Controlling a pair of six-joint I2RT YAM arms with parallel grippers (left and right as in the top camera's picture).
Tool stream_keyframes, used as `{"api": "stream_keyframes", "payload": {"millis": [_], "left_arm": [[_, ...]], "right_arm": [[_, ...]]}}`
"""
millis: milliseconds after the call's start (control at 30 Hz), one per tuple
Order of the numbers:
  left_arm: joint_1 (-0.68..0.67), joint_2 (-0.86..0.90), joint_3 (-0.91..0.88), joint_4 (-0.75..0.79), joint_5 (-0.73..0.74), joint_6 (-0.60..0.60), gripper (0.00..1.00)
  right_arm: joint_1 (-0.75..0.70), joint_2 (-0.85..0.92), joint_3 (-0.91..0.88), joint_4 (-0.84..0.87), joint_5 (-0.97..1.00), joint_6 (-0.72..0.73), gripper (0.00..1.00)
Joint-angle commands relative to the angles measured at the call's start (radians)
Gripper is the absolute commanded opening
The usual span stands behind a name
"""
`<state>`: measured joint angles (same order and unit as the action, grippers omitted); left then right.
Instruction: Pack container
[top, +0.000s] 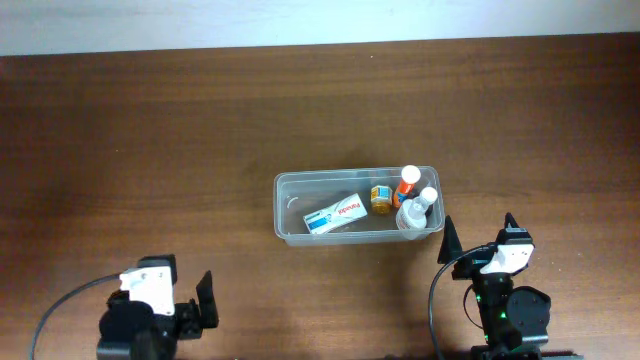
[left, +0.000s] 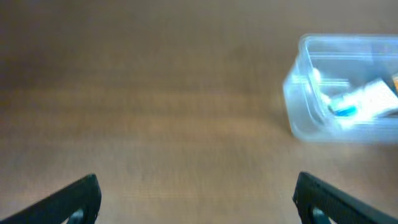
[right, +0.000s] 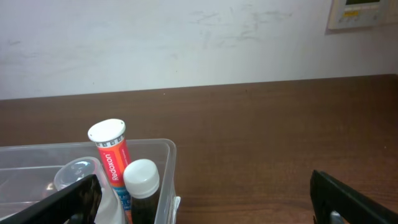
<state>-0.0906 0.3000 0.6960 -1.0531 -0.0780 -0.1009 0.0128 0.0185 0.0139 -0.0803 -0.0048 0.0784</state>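
Observation:
The clear plastic container sits mid-table. It holds a white and blue box, a small orange jar, an orange tube with a white cap and a white-capped bottle. My left gripper is open and empty at the front left, well away from the container. My right gripper is open and empty just right of the container's front right corner. The right wrist view shows the orange tube and the white-capped bottle standing in the container.
The brown wooden table runs to a white wall at the back. A white wall panel hangs at the upper right of the right wrist view.

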Motion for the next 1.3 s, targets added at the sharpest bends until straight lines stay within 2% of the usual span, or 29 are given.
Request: {"api": "stream_keyframes", "payload": {"millis": [0,200,233,400,533,1267], "left_arm": [[0.055,-0.126,-0.187,0.157,0.007,0.112,0.99],[0.064,-0.240,-0.409,0.522,0.008,0.225,0.99],[0.064,-0.265,-0.487,0.679,0.007,0.258,0.99],[0.064,-0.295,-0.691,1.071,0.013,0.270,1.00],[0.061,-0.295,-0.687,0.970,0.031,0.272,0.99],[0.061,-0.291,-0.687,0.973,0.031,0.272,0.99]], "right_arm": [[-0.006,-0.006,-0.004,-0.006,-0.006,0.000,0.98],[-0.006,-0.006,-0.004,-0.006,-0.006,0.000,0.98],[-0.006,-0.006,-0.004,-0.006,-0.006,0.000,0.98],[-0.006,-0.006,-0.004,-0.006,-0.006,0.000,0.98],[-0.006,-0.006,-0.004,-0.006,-0.006,0.000,0.98],[-0.006,-0.006,-0.004,-0.006,-0.006,0.000,0.98]]}}
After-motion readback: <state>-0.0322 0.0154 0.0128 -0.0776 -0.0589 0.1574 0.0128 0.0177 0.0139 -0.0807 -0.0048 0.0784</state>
